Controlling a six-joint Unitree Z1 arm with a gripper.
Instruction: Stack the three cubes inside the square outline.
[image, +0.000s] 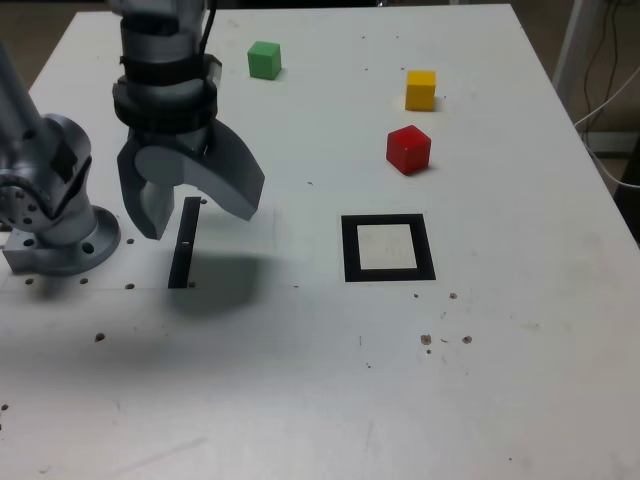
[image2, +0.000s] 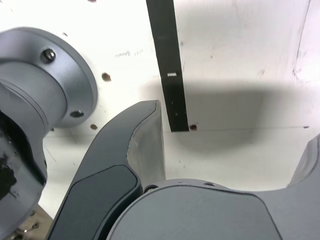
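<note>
Three cubes, one square outline

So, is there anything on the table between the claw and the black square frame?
No. In the exterior view only bare table lies between the claw and the frame.

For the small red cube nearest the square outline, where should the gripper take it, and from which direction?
Probably from straight above, closing on two opposite upright faces of the small red cube. It sits turned, one corner toward the black square outline, so the open gripper would need rotating to match. The yellow cube stands apart, leaving room.
</note>
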